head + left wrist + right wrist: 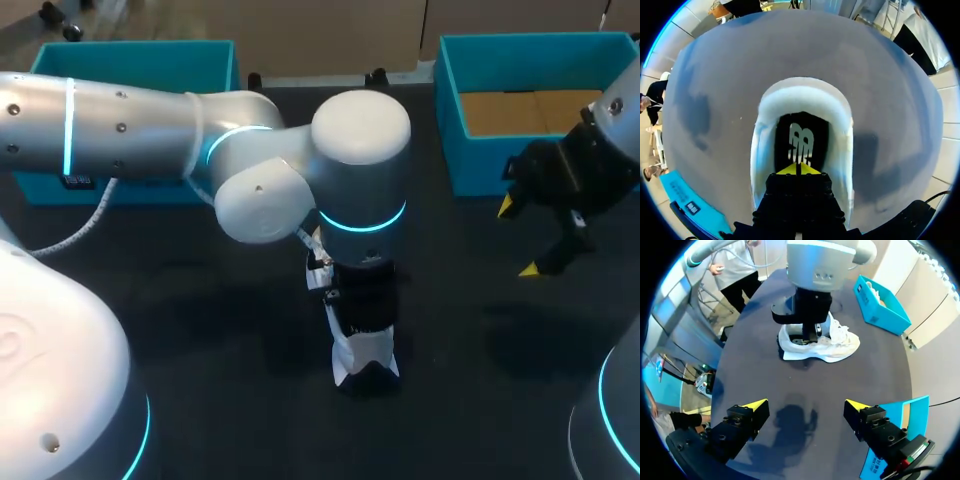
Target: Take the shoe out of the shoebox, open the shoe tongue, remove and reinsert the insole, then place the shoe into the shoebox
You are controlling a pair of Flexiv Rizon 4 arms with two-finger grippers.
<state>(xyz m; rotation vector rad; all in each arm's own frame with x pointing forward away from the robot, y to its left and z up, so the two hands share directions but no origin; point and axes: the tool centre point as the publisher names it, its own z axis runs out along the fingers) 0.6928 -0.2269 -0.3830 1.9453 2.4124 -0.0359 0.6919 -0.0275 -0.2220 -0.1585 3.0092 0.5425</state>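
Shoe (365, 365), white: 1, on table (200, 330), under left gripper (798, 169); tips pressed together inside its opening, over 1 black insole (801, 135).
Right gripper (806, 404): spread wide, holding nothing.
Teal boxes: 2. One shoebox (450, 110) is near right gripper; other shoebox (130, 55) is beyond the left arm.

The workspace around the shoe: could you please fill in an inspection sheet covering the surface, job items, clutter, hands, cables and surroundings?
Surface: dark table, no spills or marks seen.
Job's things: white shoe sits mid-table, out of the box; black insole is inside it; left teal box at the far edge; right teal box at the far edge, brown inside.
Clutter: nothing seen.
Hands: left hand is inside the shoe's opening, tips together over the insole; right hand is open, empty, above the table.
Cables: white cable hangs from the left arm, clear of the shoe.
Surroundings: nothing seen reaching over the table.
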